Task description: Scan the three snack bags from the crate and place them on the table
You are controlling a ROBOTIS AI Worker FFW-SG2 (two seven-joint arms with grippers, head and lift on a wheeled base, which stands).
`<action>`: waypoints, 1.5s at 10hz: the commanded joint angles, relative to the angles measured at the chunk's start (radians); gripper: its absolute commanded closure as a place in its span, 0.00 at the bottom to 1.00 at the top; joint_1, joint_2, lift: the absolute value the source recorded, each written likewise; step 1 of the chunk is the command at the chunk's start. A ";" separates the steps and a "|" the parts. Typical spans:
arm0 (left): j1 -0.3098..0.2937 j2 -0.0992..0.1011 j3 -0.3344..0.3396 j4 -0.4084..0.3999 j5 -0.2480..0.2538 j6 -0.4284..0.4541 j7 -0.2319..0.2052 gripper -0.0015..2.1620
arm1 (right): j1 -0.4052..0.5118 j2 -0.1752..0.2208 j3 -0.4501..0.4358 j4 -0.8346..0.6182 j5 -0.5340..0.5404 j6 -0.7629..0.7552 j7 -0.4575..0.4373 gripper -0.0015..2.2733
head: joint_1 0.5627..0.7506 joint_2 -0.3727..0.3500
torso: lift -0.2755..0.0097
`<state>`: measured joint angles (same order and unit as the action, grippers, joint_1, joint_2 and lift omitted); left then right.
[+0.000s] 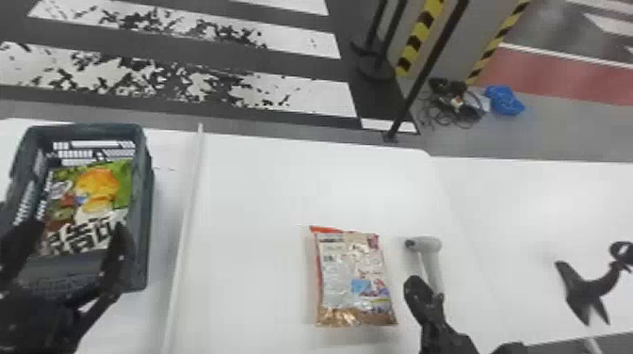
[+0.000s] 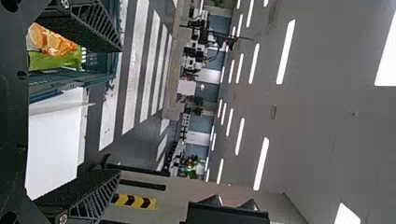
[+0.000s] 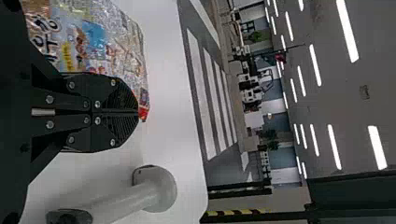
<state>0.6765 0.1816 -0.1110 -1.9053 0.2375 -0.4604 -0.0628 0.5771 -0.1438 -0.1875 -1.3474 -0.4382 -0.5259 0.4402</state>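
The crate [image 1: 144,212], dark grey-green plastic with slotted walls, stands upright and open-topped at the left of the white table [image 1: 254,188]. In it lies a green bag [image 1: 99,188], face up, with an orange-and-yellow food picture and bold dark lettering toward the near end. A second, silvery bag [image 1: 346,273] lies flat on the table, well apart from the crate, crinkled and shiny, with a red edge, small printed panels and brown at its near end. The pale grey scanner [image 1: 428,244] lies just right of it, head toward the far side.
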 commanded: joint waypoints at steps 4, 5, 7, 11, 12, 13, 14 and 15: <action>0.008 -0.001 -0.001 -0.009 -0.004 -0.007 0.001 0.03 | -0.037 0.015 0.099 -0.079 0.085 0.108 -0.015 0.98 | 0.70 0.23 | 0.84; 0.011 -0.001 0.002 -0.009 -0.003 -0.013 0.001 0.03 | -0.062 0.018 0.137 -0.059 0.125 0.108 -0.034 0.98 | 0.70 0.29 | 0.84; 0.014 -0.001 0.007 -0.009 -0.003 -0.022 0.001 0.03 | -0.106 0.024 0.180 -0.012 0.176 0.099 -0.063 0.98 | 0.70 0.41 | 0.84; 0.006 0.001 0.016 -0.005 -0.003 -0.016 0.000 0.03 | -0.143 0.024 0.186 0.050 0.219 0.059 -0.115 0.98 | 0.70 0.47 | 0.84; 0.002 0.001 0.016 0.000 -0.003 -0.016 0.000 0.03 | -0.164 0.024 0.188 0.097 0.231 0.059 -0.115 0.98 | 0.70 0.46 | 0.84; -0.002 0.001 0.016 0.002 -0.003 -0.013 0.000 0.03 | -0.186 0.024 0.195 0.140 0.246 0.056 -0.115 0.98 | 0.70 0.46 | 0.84; -0.003 0.001 0.019 0.003 -0.001 -0.013 0.001 0.03 | -0.195 0.024 0.204 0.159 0.248 0.053 -0.117 0.98 | 0.70 0.46 | 0.84; -0.006 0.001 0.020 0.003 0.000 -0.010 0.000 0.03 | -0.200 0.024 0.207 0.163 0.250 0.059 -0.120 0.98 | 0.70 0.47 | 0.84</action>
<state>0.6720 0.1825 -0.0912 -1.9027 0.2370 -0.4716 -0.0626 0.3809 -0.1197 0.0178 -1.1888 -0.1895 -0.4708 0.3202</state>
